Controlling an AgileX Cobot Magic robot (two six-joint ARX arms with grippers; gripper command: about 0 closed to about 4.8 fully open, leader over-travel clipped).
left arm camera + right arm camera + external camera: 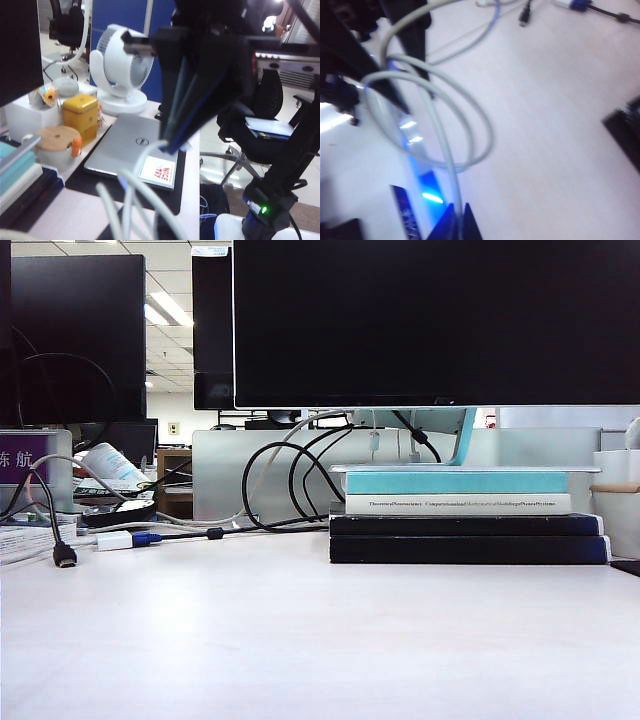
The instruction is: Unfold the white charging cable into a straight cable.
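Here the left hand point(172, 142) and the right hand point(459, 220) each pinched the looped white charging cable point(445, 150) above the bench point(555, 125).

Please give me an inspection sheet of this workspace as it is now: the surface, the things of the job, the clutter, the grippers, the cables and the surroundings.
Surface: pale table, bare in the near part of the exterior view.
Job's things: white charging cable off the table, still in loops, not straight.
Clutter: stack of books under the monitor; closed silver laptop, yellow container and white fan.
Grippers: left gripper closed on the white charging cable; right gripper shut on the white charging cable. Neither shows in the exterior view.
Cables: black cables behind the books; cord with white-and-blue connector on the table.
Surroundings: office chair, ceiling lights.
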